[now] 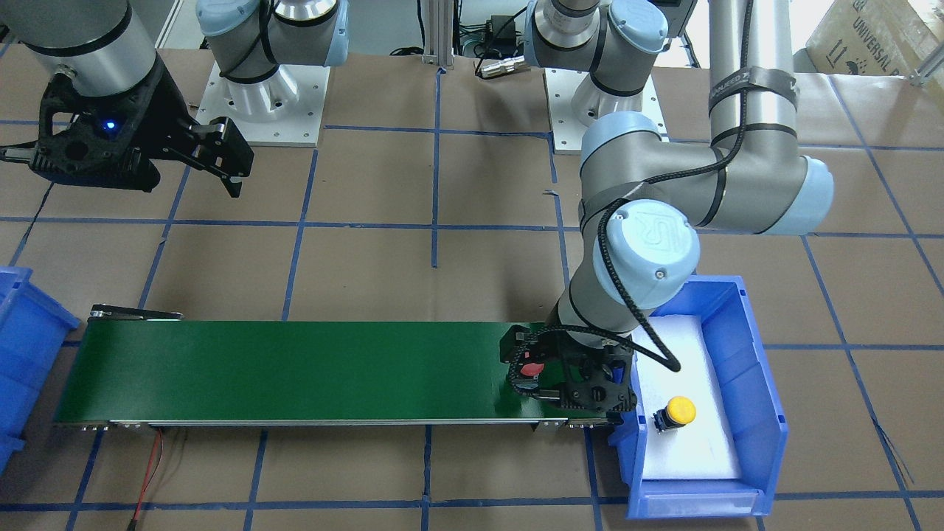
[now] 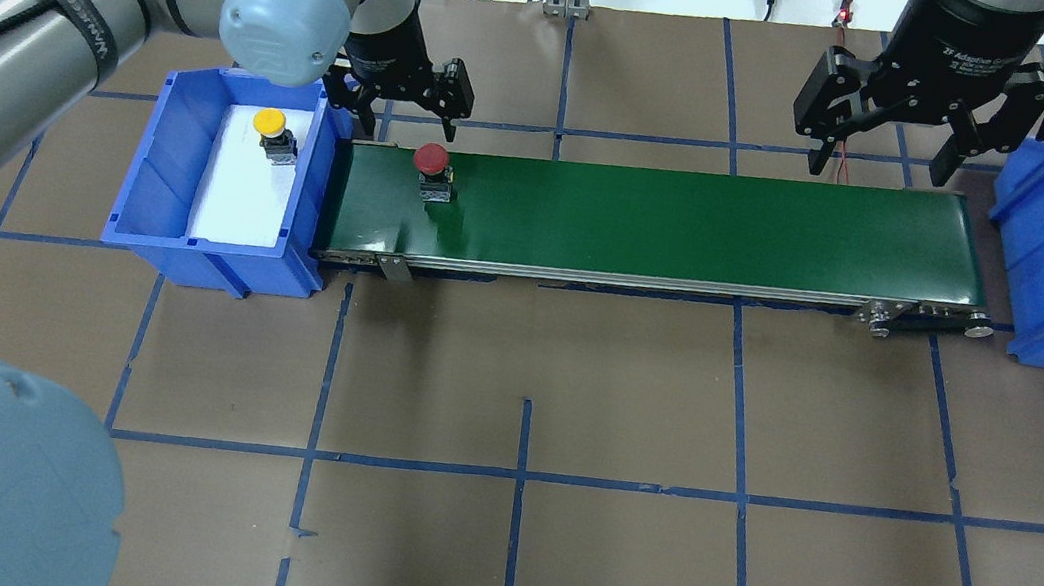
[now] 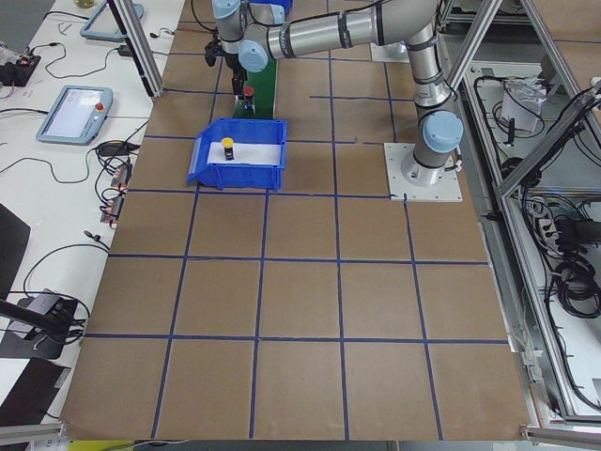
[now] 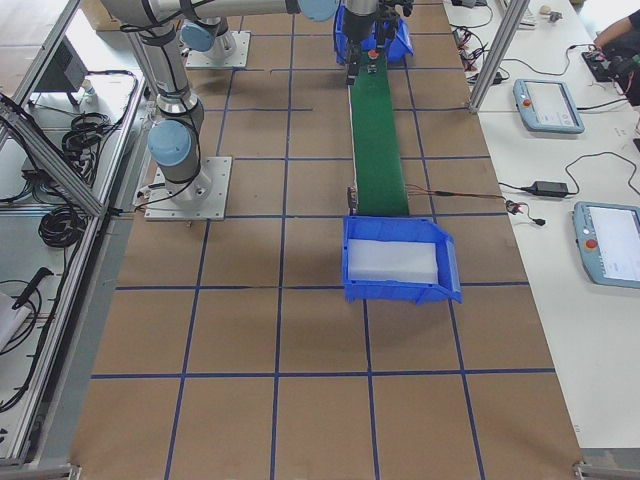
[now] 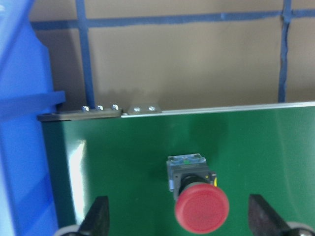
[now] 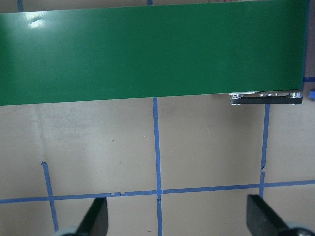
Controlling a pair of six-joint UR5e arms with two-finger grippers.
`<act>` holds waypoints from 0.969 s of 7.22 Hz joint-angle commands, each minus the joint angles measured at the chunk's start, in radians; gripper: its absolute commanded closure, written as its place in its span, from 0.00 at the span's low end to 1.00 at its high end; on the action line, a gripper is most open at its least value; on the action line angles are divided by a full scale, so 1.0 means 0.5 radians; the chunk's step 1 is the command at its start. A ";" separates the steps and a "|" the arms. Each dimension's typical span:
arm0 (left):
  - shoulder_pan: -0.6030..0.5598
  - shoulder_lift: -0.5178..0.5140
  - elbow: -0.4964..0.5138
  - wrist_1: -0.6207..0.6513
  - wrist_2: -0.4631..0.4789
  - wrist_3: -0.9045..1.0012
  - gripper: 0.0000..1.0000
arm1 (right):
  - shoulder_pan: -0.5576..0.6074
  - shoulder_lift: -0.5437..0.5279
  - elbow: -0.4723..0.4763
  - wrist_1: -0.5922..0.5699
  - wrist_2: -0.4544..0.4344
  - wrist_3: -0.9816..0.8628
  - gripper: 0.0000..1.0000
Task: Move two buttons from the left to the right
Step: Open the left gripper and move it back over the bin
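Upper left: my left gripper (image 2: 410,125), jaws wide, hovers over the red button (image 2: 431,163) standing on the green belt (image 2: 653,219); the yellow button (image 2: 270,125) sits in the adjoining blue bin (image 2: 148,145). Next, I judge: fetch the yellow. Right gripper (image 2: 878,166), upper right, equally wide

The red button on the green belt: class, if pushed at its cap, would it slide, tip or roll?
Pushed at the cap, the red button probably tips: the wide round cap sits high on a small square body. Lying on its side, it might roll in an arc. Pushed low, it may slide instead, as the belt looks glossy.
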 commanded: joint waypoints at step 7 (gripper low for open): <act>0.523 -0.094 0.071 0.007 0.063 0.546 0.00 | 0.000 0.012 0.020 -0.123 -0.012 -0.028 0.00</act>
